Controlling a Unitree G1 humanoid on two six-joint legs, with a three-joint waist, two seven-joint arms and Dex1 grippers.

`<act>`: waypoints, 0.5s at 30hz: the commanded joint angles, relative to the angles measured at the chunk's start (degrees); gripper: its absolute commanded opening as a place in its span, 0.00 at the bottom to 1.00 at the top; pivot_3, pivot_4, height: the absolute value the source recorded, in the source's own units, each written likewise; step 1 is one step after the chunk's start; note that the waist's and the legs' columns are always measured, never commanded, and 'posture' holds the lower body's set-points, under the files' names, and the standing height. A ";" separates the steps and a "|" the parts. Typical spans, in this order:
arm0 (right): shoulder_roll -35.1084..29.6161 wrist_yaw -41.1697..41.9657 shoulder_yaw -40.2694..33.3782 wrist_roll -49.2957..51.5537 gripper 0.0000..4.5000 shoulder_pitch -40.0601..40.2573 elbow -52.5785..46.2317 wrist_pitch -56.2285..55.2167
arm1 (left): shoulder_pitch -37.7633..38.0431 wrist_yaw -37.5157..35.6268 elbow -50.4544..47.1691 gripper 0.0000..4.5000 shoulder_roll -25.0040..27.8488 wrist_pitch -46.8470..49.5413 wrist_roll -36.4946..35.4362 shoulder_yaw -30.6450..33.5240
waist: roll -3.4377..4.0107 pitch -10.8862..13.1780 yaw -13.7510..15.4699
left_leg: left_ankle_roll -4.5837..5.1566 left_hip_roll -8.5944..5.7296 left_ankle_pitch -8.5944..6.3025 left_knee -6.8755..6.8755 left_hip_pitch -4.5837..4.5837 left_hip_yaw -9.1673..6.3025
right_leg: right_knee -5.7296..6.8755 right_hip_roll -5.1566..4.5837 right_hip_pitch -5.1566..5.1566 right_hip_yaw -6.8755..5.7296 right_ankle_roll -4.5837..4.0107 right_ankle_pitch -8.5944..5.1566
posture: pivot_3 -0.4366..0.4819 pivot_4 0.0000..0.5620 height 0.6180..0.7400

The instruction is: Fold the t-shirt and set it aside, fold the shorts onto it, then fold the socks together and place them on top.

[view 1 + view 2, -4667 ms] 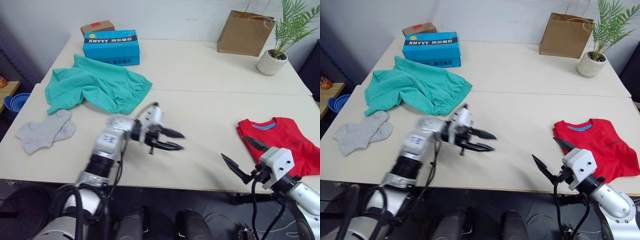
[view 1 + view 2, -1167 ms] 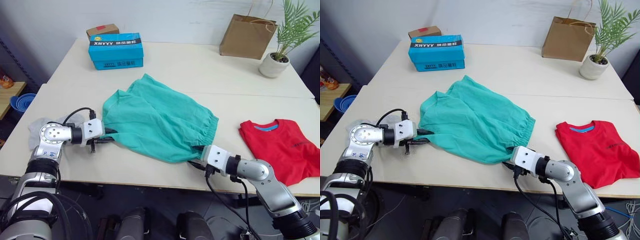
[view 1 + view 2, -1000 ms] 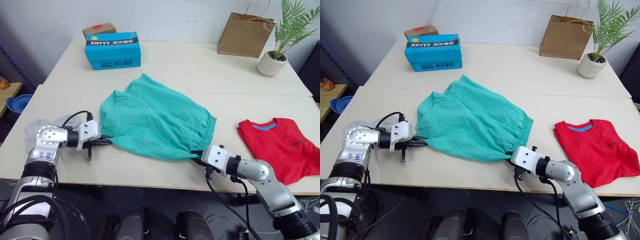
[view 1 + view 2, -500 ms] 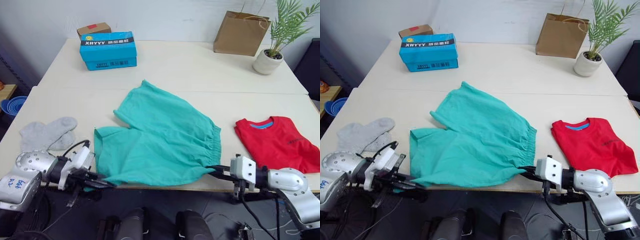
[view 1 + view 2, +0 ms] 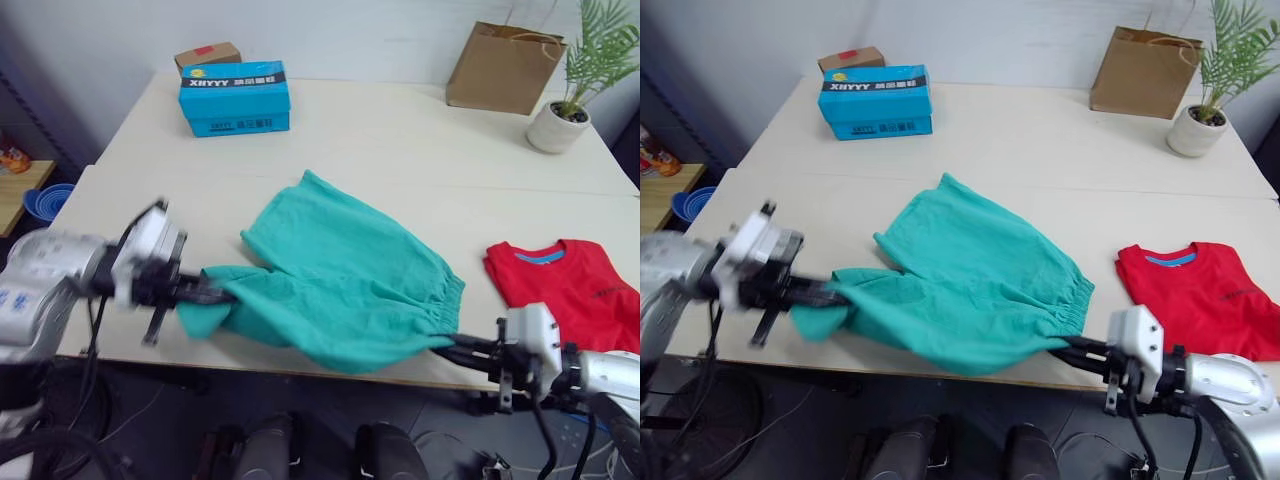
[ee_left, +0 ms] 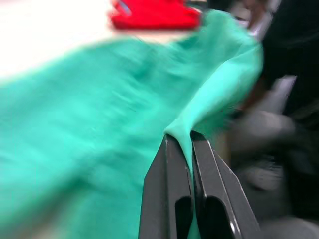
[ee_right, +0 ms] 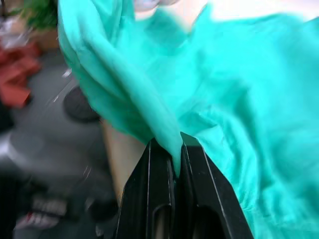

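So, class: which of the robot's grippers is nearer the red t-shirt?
The right. The right gripper pinches the shorts at the table's near edge, just left of the t-shirt. The left gripper holds the shorts' far-left end, across the garment from it.

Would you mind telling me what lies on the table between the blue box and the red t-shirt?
The teal shorts are held partly lifted there in the left eye view, between the blue box and the folded t-shirt, with bare table around them.
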 commanded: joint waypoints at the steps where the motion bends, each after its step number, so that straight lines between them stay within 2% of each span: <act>1: 1.45 -5.55 -4.10 3.30 0.00 -2.34 -0.50 3.62 | -13.35 3.58 16.19 0.00 -7.15 -11.90 8.68 -3.69 | -0.06 -0.02 0.41 | 0.04 -0.02 -0.01 0.07 -0.04 -0.01 | 0.09 0.01 -0.01 -0.05 0.14 0.08 | 0.48 0.27 1.00; 4: 2.16 -9.70 -4.77 3.89 0.00 -5.51 1.31 6.98 | -23.97 5.47 31.57 0.00 -12.61 -21.78 15.17 -6.21 | -0.23 0.04 0.69 | 0.52 -0.07 0.13 0.20 -0.45 0.15 | 0.10 0.10 -0.37 -0.18 0.27 0.15 | 0.48 0.27 1.00; 9: 5.74 -20.02 -3.01 -0.09 0.00 -10.33 4.83 11.79 | -39.55 15.43 58.15 0.00 -20.32 -34.84 24.76 -8.28 | -0.49 0.17 -0.05 | 0.80 -0.11 0.17 0.28 -0.77 0.41 | 0.15 0.40 -0.61 -0.42 0.54 0.29 | 0.48 0.27 1.00; 11: 8.03 -23.58 -2.71 -1.25 0.00 -11.67 5.86 12.91 | -42.44 19.59 64.20 0.00 -22.18 -36.46 27.82 -8.94 | -0.51 0.18 -0.23 | 0.83 -0.11 0.18 0.30 -0.95 0.38 | 0.13 0.38 -0.75 -0.46 0.58 0.31 | 0.48 0.27 1.00; 15: 9.08 -25.58 0.26 -6.42 0.00 -13.72 7.62 12.94 | -44.30 26.18 70.11 0.00 -24.15 -36.36 32.40 -9.52 | -0.50 0.18 -0.48 | 0.86 -0.11 0.21 0.41 -1.24 0.33 | 0.23 0.42 -0.98 -0.52 0.58 0.31 | 0.48 0.27 1.00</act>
